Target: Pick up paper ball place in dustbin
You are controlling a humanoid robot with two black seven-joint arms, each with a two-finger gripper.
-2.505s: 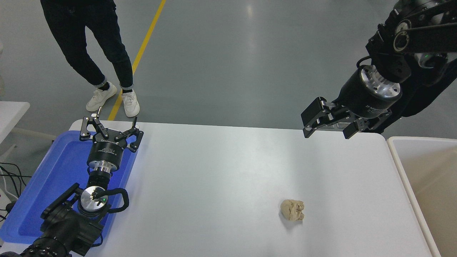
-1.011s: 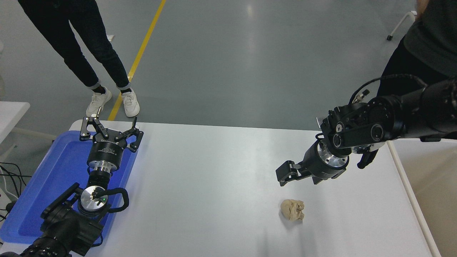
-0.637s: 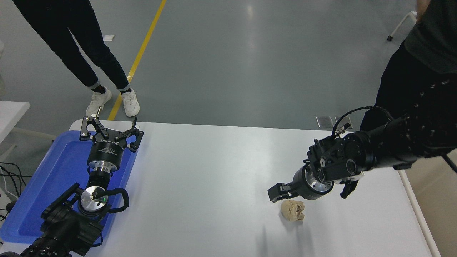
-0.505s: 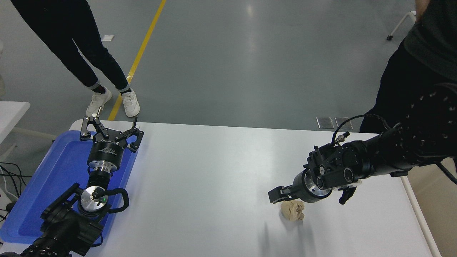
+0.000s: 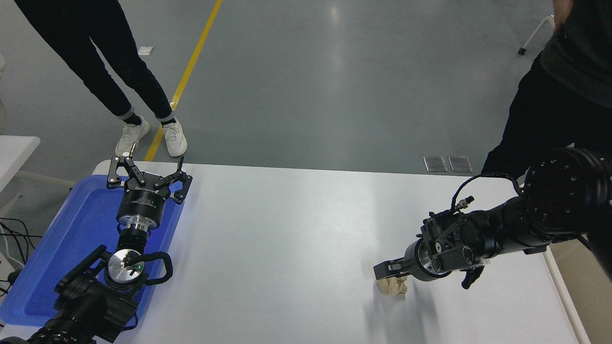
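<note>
A broad white rectangular table (image 5: 287,248) fills the lower half of the frame, with grey floor and a yellow floor line (image 5: 184,79) running down from the top towards the table's upper left corner. A person in dark trousers and white shoes (image 5: 103,71) stands at the upper left, and a second person in dark clothes (image 5: 559,91) stands at the upper right. At the lower left a shallow blue plastic tray (image 5: 62,243) lies on the table, and the parked left gripper (image 5: 149,174) sits over it with its black fingers spread apart. The black right arm (image 5: 535,215) enters from the right edge and reaches low towards the lower centre-right. There the right gripper (image 5: 392,274) sits down on the small crumpled beige-tan paper ball (image 5: 392,286), covering its upper part; whether its fingers have closed on the wad cannot be told. At the lower right edge a sliver of the cream-white plastic dustbin (image 5: 593,286) shows, mostly hidden behind the arm.
</note>
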